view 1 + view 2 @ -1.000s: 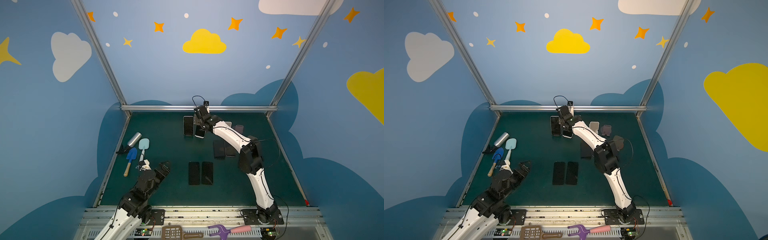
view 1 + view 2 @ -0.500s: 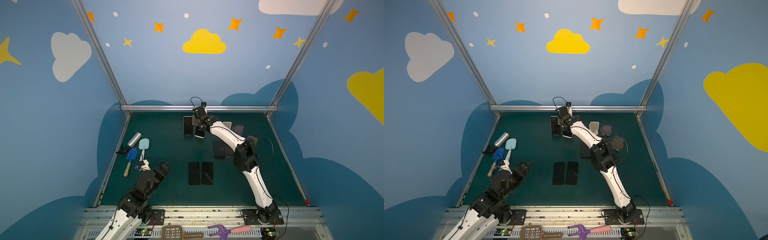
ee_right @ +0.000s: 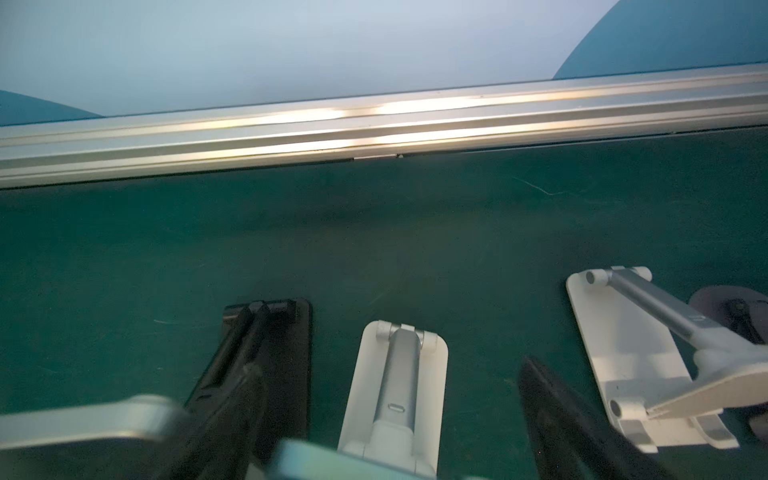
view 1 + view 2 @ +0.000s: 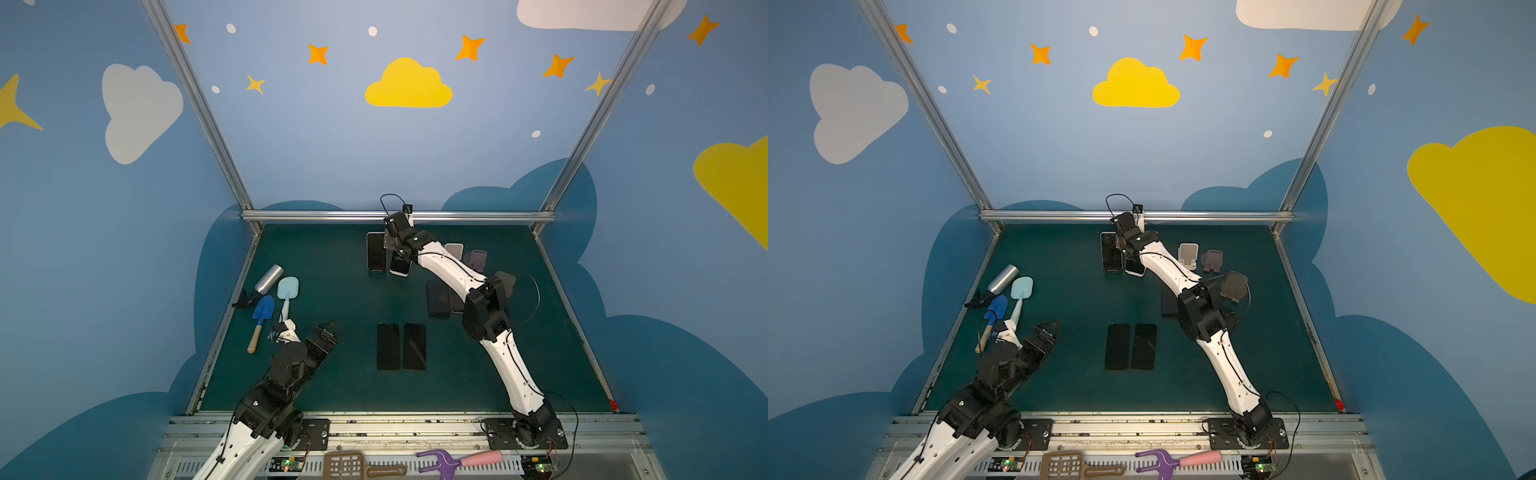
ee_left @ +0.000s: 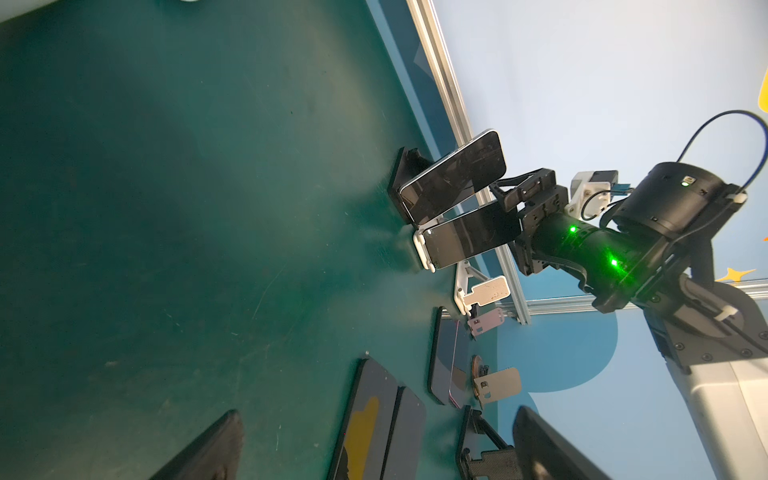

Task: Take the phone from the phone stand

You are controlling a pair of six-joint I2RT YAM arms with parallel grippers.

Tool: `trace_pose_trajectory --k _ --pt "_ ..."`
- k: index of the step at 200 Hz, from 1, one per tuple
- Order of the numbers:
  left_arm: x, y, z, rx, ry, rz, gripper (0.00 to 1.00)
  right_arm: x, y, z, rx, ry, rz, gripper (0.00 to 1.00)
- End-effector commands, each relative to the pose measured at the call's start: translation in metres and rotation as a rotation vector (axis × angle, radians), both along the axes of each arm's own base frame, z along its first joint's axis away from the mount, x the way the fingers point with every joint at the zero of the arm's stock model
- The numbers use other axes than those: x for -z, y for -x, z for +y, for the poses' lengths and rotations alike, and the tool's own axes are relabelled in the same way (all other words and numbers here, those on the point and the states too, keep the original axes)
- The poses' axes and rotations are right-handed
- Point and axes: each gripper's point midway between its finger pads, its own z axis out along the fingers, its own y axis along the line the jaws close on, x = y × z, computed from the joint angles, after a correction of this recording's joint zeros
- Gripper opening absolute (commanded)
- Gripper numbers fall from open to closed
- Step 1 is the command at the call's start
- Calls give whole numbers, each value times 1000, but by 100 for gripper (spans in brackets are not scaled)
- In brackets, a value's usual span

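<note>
**Phone point(image 5: 469, 241) on its stand, right tool point(image 5: 507, 222) wide around the top edge**

Propped screen-up on the white stand point(image 5: 420, 249) near the far rail of the desk point(image 4: 332, 266), just beside a second phone point(image 5: 457, 174) on a black stand point(image 5: 403, 174). Tilted back on the lip — presumably to leave the top edge free for a pinch. Right tool spread wide, a finger on either side of that edge, gripping nothing yet (probably lined up to close and lift clear of the lip). Left tool point(image 4: 326, 332) low near the front of the desk, well apart, jaws open and empty — no part in this step.

Left wrist view alone: the tilt, the lip, the straddling fingers. Right wrist view alone: backs and hinges of both stands, a blurred sliver of phone edge. In both top views, mostly hidden under the arm.
</note>
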Motion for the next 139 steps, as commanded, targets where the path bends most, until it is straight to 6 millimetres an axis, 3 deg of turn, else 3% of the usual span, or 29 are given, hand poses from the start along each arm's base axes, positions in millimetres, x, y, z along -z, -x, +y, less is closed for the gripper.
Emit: trace_pose_trajectory --k 1,139 --pt "3 0 5 -19 -18 3 100 1 -1 -8 46 17 0 95" --pt "3 -1 7 -27 -9 2 100 23 7 -10 110 -42 35 86"
